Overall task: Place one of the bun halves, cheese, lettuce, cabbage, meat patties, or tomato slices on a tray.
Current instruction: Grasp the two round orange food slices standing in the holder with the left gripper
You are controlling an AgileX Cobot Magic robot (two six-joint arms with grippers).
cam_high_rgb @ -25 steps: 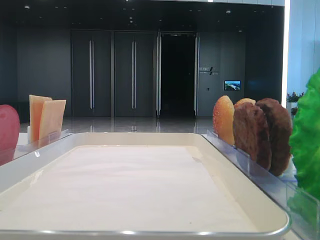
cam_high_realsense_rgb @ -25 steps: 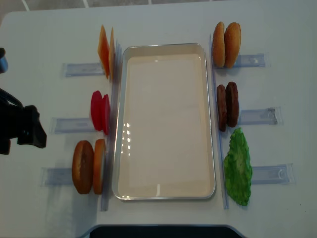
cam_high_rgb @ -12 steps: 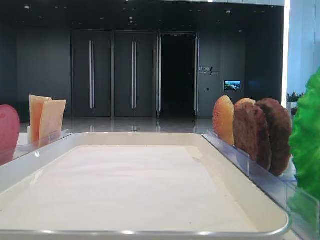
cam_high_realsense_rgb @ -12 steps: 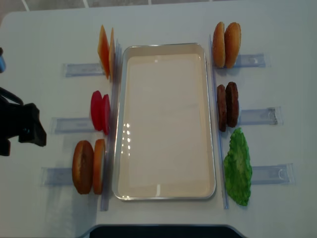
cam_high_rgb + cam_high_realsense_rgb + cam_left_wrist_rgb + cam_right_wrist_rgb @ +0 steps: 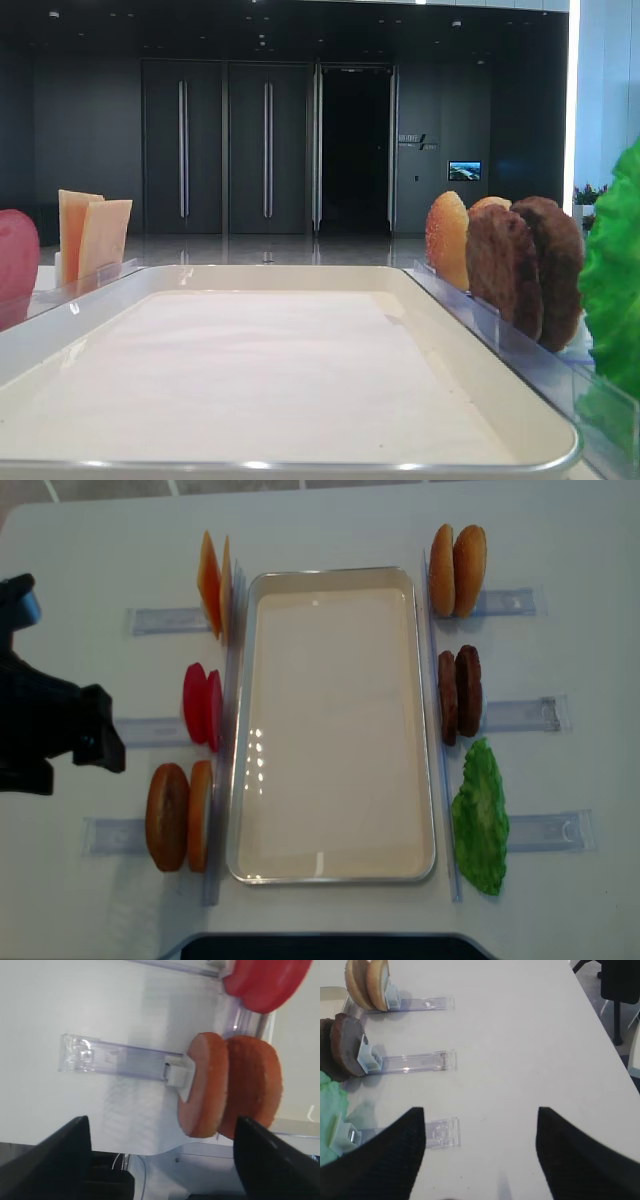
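Tray [image 5: 300,275] fills the low front view, nothing on its liner; cheese [image 5: 92,238] stands left, meat patties [image 5: 520,265] and lettuce [image 5: 612,270] right.

Right wrist view: right gripper [image 5: 481,1155] hovers over bare table [image 5: 520,1050], jaws spread wide, holding nothing.

Left wrist view: left gripper [image 5: 162,1155] gapes wide above the upright bun halves [image 5: 227,1085], tomato slices [image 5: 265,980] beyond.

Overhead: left arm [image 5: 50,730] reaches in from the left edge, near the tomato holder.

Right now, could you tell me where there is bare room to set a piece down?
The large cream-white rectangular tray holds nothing on its paper liner. Its long sides are crowded: orange cheese slices, red tomato discs, brown patties and green lettuce leaf stand close against them.
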